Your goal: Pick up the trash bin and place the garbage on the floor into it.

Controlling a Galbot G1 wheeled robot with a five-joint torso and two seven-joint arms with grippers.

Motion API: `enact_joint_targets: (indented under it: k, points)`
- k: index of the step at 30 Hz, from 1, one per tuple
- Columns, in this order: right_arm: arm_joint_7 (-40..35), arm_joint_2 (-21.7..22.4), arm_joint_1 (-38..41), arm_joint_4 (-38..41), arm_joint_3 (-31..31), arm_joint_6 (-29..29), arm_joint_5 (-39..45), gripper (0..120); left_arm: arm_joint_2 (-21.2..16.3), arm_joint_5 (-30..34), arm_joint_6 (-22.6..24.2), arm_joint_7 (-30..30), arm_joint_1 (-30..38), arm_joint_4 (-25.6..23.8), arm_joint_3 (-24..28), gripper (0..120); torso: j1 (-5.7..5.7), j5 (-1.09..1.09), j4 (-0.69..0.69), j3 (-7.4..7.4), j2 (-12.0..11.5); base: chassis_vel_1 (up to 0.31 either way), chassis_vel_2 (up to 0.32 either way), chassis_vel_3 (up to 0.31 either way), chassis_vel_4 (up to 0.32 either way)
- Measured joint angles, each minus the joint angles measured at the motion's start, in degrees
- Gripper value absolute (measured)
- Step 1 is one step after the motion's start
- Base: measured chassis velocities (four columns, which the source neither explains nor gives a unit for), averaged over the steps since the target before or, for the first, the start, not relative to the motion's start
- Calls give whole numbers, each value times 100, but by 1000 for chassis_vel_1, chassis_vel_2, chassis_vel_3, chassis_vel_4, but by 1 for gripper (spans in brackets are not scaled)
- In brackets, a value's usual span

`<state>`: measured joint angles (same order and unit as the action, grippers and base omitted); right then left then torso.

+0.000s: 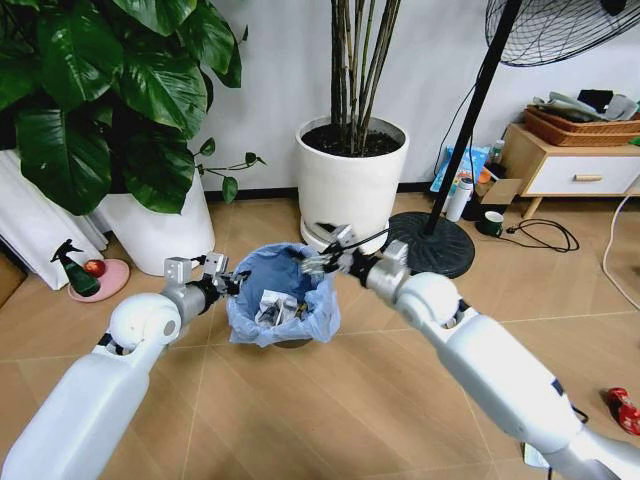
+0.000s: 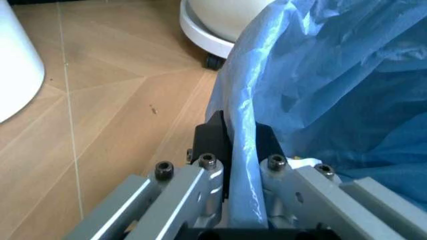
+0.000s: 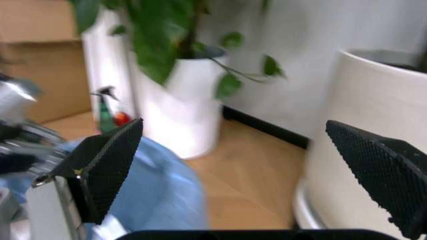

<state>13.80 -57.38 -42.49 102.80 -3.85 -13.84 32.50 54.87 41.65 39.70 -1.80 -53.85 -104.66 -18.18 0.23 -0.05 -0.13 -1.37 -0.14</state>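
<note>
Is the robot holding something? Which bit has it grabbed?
Yes. The left gripper pinches the trash bin by its rim, bag and all, on the robot's left side. The right gripper is open above the bin, holding nothing.

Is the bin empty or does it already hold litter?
Not empty: crumpled pale litter lies inside the bin, against its blue liner.

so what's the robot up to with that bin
The left gripper is shut on the rim of the trash bin, pinching the blue liner. The right gripper hangs open over the bin's far edge. Garbage already lies inside, and a red scrap sits on the floor.
</note>
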Motion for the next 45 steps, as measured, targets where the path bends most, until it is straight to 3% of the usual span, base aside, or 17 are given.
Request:
enact_joint_targets:
  k: [11, 16, 26, 45]
  points:
    - [-185, 430, -947, -41, -906, 71, 0, 100, 12, -72, -16, -27, -372, -204, -365, 1, 0, 1, -2, 0, 0, 0, 0, 0, 0]
    - [-287, 464, -1286, 138, -1232, 47, 3, 100, -26, -224, -50, -59, -782, -413, -676, 1, 0, -1, 4, 0, 0, 0, 0, 0, 0]
    - [-386, 286, -2121, 621, -1964, -74, -137, 100, -19, -268, -64, -67, -961, -563, -774, 1, 0, 0, -2, 1, 0, 0, 0, 0, 0]
    - [-353, 115, -2950, 624, -2839, 9, -294, 100, 12, -385, -91, -72, -1219, -708, -830, 1, 0, -2, 0, 0, 0, 0, 0, 0, 0]
